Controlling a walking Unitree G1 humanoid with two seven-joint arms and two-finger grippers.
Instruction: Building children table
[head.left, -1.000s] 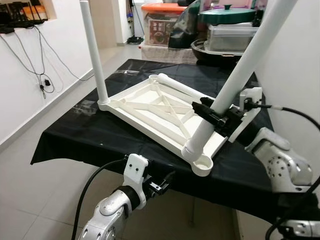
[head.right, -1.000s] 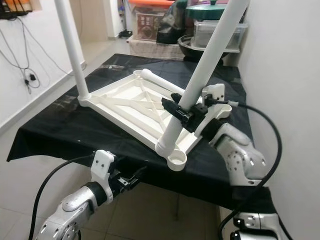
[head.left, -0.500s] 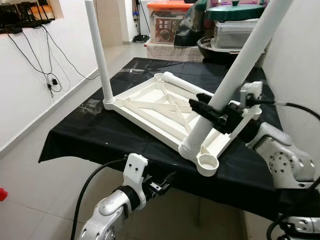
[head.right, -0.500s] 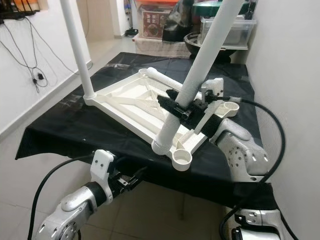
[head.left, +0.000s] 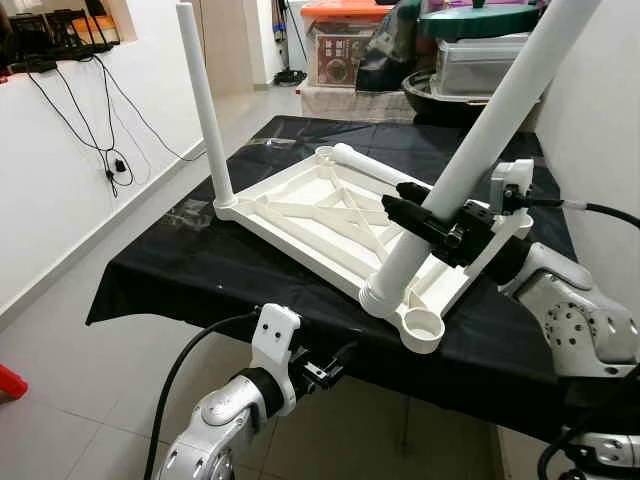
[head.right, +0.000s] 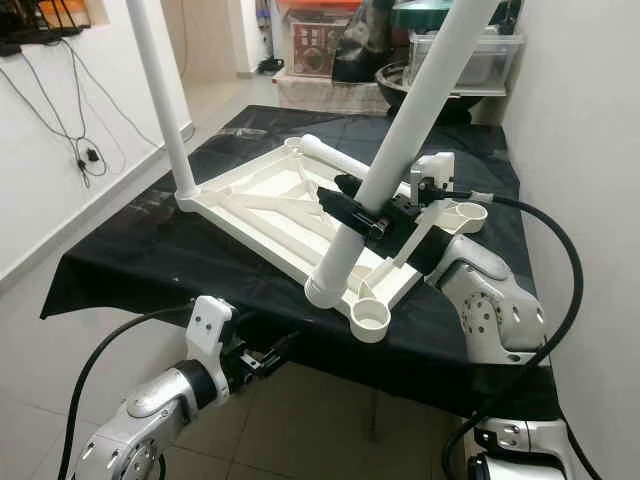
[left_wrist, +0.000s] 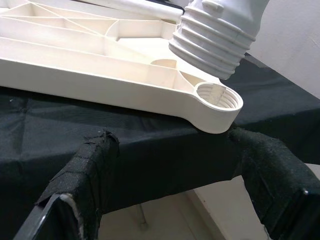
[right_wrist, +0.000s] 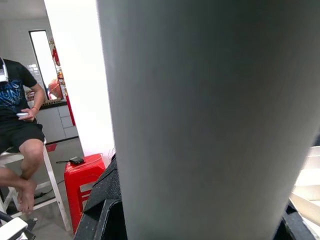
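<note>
Your right tool (head.left: 430, 222) clamping tilted leg (head.left: 480, 140); left tool (left_wrist: 175, 200) hanging open, empty. Tilt risking cross-threading at socket (head.left: 422, 328).

— What sort of place was shown?

— A lived-in home. A pale tiled floor (head.left: 60, 330) and plain white walls were seen, with cables (head.left: 75, 100) hung from a wall shelf (head.left: 55, 25).

— What else pointed to it?

— Household storage was stacked at the far end: a lidded plastic box (head.left: 345, 40), a metal container (head.left: 485, 65) and a green pot lid (head.left: 480, 22). A work table was covered with black cloth (head.left: 200, 270). A person (right_wrist: 17, 115) was seated on a white stool, near a red stool (right_wrist: 85, 182).
</note>
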